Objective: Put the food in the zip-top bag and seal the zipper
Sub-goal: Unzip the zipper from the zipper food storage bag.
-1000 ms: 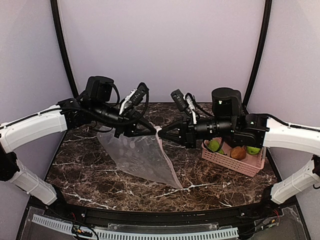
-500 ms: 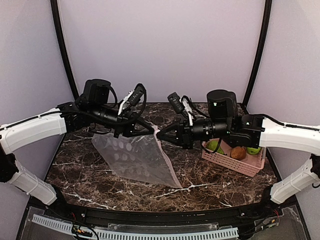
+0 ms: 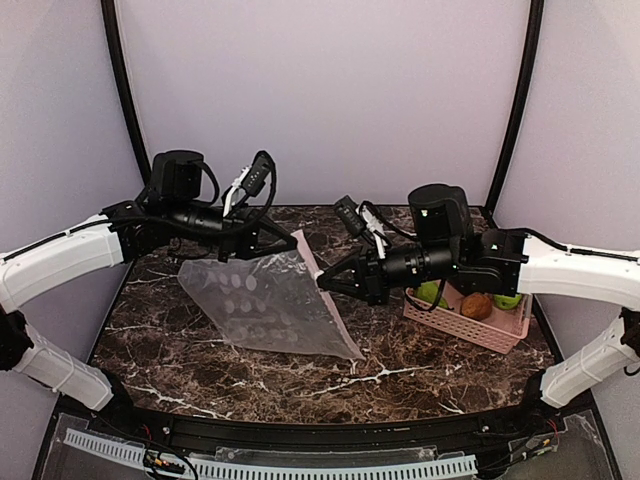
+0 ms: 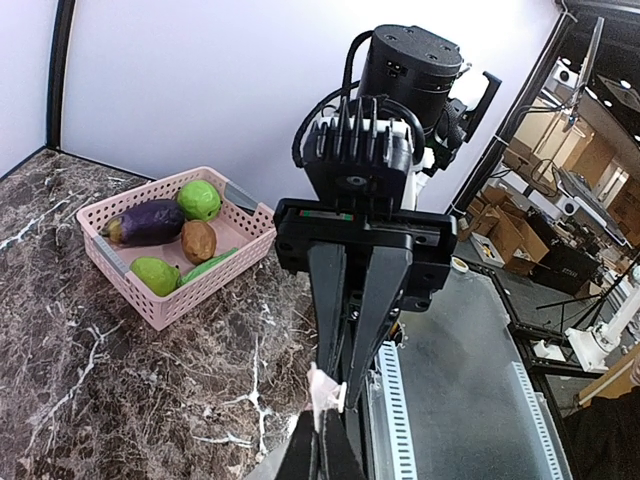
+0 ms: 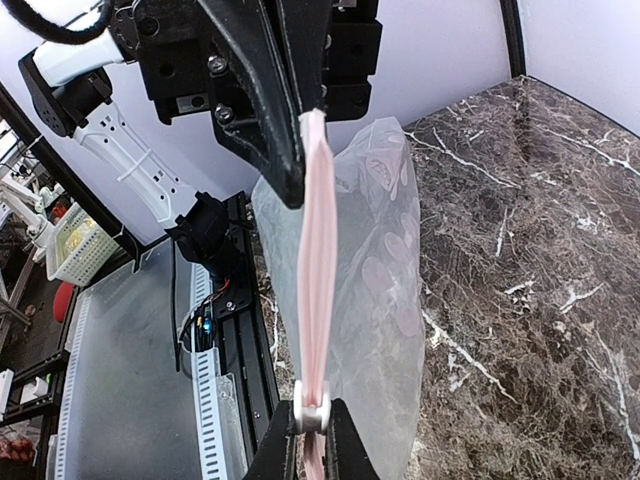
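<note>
The zip-top bag [image 3: 265, 305], clear with white dots, hangs between both grippers above the table. My left gripper [image 3: 286, 243] is shut on the top end of its pink zipper strip [image 3: 335, 315]. My right gripper [image 3: 322, 284] is shut on the white slider [image 5: 311, 410], a short way down the strip [image 5: 318, 250]. In the left wrist view my fingertips [image 4: 318, 422] pinch the strip end [image 4: 321, 389]. The food lies in the pink basket [image 4: 122, 300]: eggplant [image 4: 150, 222], round green fruit [image 4: 199, 199], brown lump [image 4: 198, 241], pear [image 4: 155, 274], cucumber piece [image 4: 212, 265].
The pink basket [image 3: 500, 335] stands on the dark marble table at the right, under my right forearm. The table's front edge has a black rail and white slotted strip [image 3: 300, 465]. Purple walls enclose the back and sides.
My left gripper has pulled back and to the left with the strip end. The grippers, which were touching, now stand apart along the zipper. The bag has swung left and spread wider.
</note>
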You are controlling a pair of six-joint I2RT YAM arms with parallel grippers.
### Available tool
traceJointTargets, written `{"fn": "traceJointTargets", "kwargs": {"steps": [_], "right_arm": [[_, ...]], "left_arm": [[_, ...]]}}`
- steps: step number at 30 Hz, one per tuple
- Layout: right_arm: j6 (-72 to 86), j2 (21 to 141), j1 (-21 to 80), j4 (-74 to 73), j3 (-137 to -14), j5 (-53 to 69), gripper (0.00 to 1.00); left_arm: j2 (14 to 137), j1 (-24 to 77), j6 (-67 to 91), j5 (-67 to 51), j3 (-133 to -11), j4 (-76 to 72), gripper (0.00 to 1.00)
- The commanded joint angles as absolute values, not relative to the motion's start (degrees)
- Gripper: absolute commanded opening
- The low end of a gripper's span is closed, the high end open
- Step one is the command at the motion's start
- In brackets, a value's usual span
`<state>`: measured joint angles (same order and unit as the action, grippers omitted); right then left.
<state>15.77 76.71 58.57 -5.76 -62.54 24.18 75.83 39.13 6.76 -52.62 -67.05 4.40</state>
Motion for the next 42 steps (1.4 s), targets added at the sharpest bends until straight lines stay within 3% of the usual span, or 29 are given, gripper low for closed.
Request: {"fn": "traceJointTargets", "kwargs": {"steps": [1, 42], "right_arm": [[16.08, 77.2, 58.45, -13.14, -60.67, 24.98, 0.02], [16.35, 79.8, 59.22, -18.69, -57.84, 26.77, 0.01]], "left_arm": [[72.71, 37.08, 7.25, -50.32, -66.9, 0.26, 0.01], [70.05, 28.85, 10.55, -45.27, -64.42, -4.74, 0.01]]}}
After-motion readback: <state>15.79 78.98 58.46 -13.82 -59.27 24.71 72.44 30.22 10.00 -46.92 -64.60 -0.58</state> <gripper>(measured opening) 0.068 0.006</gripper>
